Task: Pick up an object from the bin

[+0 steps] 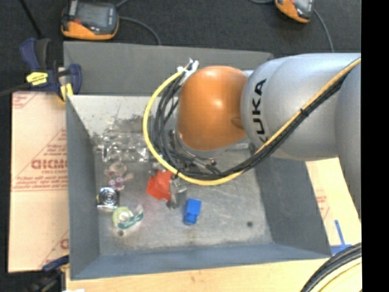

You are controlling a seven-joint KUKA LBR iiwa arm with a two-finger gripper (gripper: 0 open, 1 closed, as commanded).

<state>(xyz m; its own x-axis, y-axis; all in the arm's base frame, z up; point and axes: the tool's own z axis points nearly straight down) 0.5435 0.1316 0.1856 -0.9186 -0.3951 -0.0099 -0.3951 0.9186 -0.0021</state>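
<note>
The gripper [175, 194] is down in the bin [285, 224]; open or closed, I cannot tell. A red piece [158, 186] lies just beside it at the view's left, and a blue block [191, 211] is near its other side. Nothing looks lifted yet, so the grasp and lift remain.

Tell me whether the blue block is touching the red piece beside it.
Apart. The camera view shows a gap between the blue block and the red piece.
</note>
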